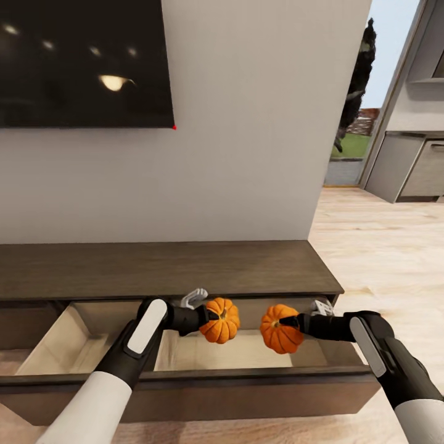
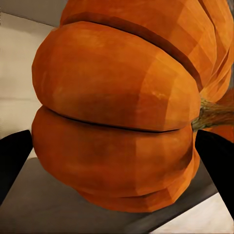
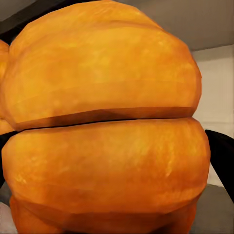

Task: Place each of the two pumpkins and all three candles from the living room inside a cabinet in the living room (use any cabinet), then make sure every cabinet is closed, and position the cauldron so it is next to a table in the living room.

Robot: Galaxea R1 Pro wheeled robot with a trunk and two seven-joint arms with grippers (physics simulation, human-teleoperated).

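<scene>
Two ribbed orange pumpkins hang above the open drawer of the long dark-brown cabinet (image 1: 166, 268). My left gripper (image 1: 213, 317) is shut on the left pumpkin (image 1: 222, 320), whose ribs and stem loom close in the left wrist view (image 2: 117, 112). The right pumpkin (image 1: 280, 328) is held by my right gripper (image 1: 290, 324), which is shut on it, and it looms large in the right wrist view (image 3: 105, 122). The two pumpkins sit a small gap apart over the pale beige drawer interior (image 1: 246, 351). Candles and cauldron are out of view.
A dark TV screen (image 1: 83, 61) hangs on the white wall above the cabinet. The pulled-out drawer front (image 1: 185, 385) lies across the foreground. Wood floor (image 1: 382, 246) extends right toward grey kitchen units (image 1: 416, 166) and a doorway to outdoors.
</scene>
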